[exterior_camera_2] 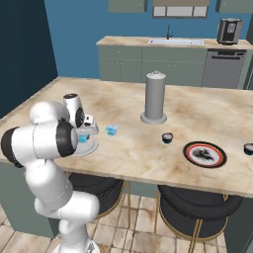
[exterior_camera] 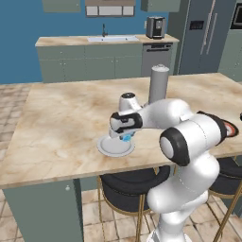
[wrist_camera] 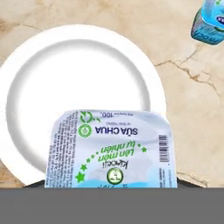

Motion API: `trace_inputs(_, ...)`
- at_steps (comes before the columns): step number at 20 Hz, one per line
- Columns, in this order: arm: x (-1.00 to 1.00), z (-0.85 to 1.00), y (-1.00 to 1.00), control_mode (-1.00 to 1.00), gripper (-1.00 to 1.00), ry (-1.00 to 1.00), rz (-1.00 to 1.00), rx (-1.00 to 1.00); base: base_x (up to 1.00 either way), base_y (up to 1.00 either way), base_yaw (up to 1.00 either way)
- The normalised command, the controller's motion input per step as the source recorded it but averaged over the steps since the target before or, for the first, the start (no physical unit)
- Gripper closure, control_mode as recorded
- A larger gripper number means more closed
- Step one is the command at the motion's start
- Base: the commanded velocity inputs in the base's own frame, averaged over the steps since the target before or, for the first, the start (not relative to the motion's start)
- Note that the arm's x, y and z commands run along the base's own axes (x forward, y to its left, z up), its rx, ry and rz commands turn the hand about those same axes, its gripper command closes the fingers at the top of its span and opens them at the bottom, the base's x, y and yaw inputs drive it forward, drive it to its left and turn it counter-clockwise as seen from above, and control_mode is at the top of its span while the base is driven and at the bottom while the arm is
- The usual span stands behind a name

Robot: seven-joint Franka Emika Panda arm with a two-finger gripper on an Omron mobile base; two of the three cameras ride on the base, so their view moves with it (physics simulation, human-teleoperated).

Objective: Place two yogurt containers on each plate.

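Directly under the hand, a light blue yogurt cup sits clamped in the gripper, its pale printed lid facing the hand camera, held above the near part of the white plate. Second blue cup rests on the counter just beside that plate, at 1 o'clock in the hand view. One dark cup stands near the black red-rimmed plate, at its 10 o'clock; another dark cup lies at its 3 o'clock. Tall grey canister stands mid-island. Surface: beige marble island top, dark stools beneath. Behind: blue wall, sage cabinets, sink, coffee machine.
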Motion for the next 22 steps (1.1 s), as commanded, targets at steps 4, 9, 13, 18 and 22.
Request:
trace_inputs(4, 0.18, -0.45, 0.69, -1.00, -1.00, 0.04, 0.04, 0.00, 0.00, 0.00, 0.00)
trace_inputs(9, 0.05, -0.18, 0.10, -1.00, -1.00, 0.00, 0.00, 0.02, 0.00, 0.00, 0.00)
trace_inputs(13, 0.04, 0.02, 0.00, -1.00, -1.00, 0.00, 0.00, 0.00, 0.00, 0.00, 0.00)
trace_inputs(18, 0.16, 0.12, 0.00, -1.00, -1.00, 0.00, 0.00, 0.01, 0.00, 0.00, 0.00)
trace_inputs(22, 0.44, 0.37, -0.33, -1.00, -1.00, -0.04, 0.02, 0.07, 0.00, 0.00, 0.00)
